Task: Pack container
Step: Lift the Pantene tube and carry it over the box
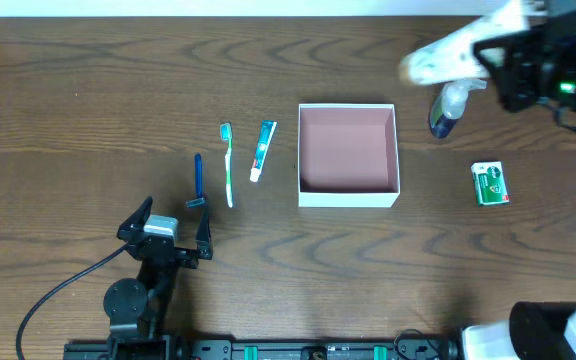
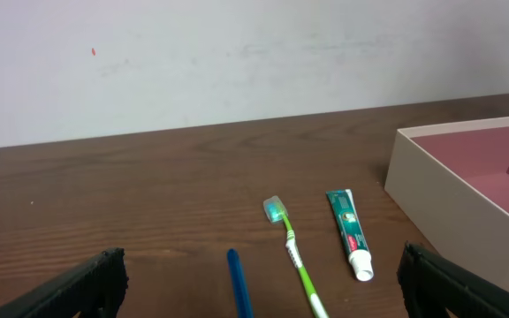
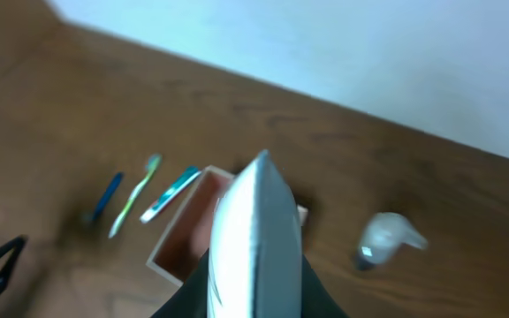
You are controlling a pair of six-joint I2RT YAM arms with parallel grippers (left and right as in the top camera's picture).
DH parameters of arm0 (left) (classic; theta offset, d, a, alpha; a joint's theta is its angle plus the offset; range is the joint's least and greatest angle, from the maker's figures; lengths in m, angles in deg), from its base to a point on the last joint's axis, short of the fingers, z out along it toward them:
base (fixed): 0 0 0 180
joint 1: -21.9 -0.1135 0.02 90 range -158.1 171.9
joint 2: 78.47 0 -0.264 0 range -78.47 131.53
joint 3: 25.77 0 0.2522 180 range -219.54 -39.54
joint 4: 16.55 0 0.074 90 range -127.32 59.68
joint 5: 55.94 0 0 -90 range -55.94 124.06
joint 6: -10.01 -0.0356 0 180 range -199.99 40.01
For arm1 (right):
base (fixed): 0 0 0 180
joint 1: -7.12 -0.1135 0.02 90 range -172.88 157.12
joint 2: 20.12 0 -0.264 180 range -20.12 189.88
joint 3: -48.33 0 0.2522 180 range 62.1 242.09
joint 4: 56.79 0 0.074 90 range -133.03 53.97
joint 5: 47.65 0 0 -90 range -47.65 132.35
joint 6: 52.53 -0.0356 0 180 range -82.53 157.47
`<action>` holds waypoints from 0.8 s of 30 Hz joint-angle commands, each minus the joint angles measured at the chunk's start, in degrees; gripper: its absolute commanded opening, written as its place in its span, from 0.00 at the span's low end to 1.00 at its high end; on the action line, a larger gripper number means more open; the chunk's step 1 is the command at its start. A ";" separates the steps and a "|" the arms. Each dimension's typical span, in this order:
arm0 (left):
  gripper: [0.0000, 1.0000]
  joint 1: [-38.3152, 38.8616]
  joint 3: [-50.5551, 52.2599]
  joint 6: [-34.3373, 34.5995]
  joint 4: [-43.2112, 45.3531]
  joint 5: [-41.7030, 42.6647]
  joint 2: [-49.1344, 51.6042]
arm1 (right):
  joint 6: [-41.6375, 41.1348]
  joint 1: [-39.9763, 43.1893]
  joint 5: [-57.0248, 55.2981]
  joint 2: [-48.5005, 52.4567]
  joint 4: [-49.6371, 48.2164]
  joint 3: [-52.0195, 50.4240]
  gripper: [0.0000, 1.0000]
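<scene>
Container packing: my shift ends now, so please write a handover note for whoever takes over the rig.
Left gripper: open, empty, near the razor.
Right gripper: shut on a blurred white item, raised at the far right.
Container: mid-table, empty.
Toothbrush and toothpaste lie to its left; small bottle and green packet to its right.
Done: nothing packed yet.
Left: the white item, then probably everything on the table.

The left pincer (image 1: 176, 215) is lying low with jaws spread wide; the right pincer (image 1: 488, 55), raised and blurred, is clamping a white item (image 1: 440, 60).
</scene>
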 commanded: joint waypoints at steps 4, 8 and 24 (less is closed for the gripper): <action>0.98 -0.31 1.16 -0.57 -1.73 0.98 -0.31 | -0.83 -7.72 1.29 5.35 -0.63 -2.23 0.15; 0.98 -0.31 1.16 -0.57 -1.73 0.98 -0.31 | -0.98 -10.80 0.52 10.45 -0.35 -2.43 0.17; 0.98 -0.31 1.16 -0.57 -1.73 0.98 -0.31 | -3.80 -18.62 -6.73 26.99 -4.61 -2.43 0.22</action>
